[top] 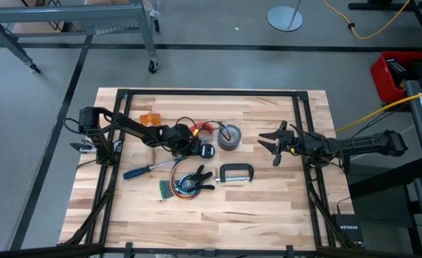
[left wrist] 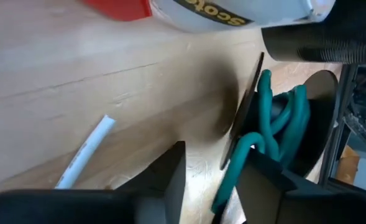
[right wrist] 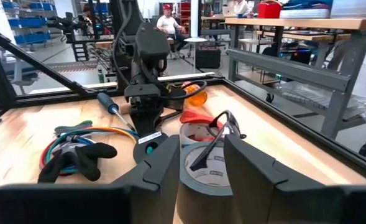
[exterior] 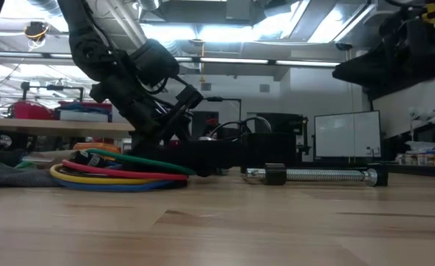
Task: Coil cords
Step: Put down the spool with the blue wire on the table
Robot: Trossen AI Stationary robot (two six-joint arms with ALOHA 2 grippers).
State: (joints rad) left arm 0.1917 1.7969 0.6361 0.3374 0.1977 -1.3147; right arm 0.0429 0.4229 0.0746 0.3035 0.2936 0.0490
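Bright, even light from overhead on the table [top: 218,215], shadows short and soft. Down at table height the ceiling lamps [exterior: 224,29] glare white and the near wood goes soft. Left wrist view is blurred close up, with a dark shadow pooling beside the green cord [left wrist: 276,124] (tape [left wrist: 232,12] label smeared too).

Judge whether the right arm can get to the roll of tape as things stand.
Probably yes: the right end effector is open, facing the roll of tape, with bare table between them.
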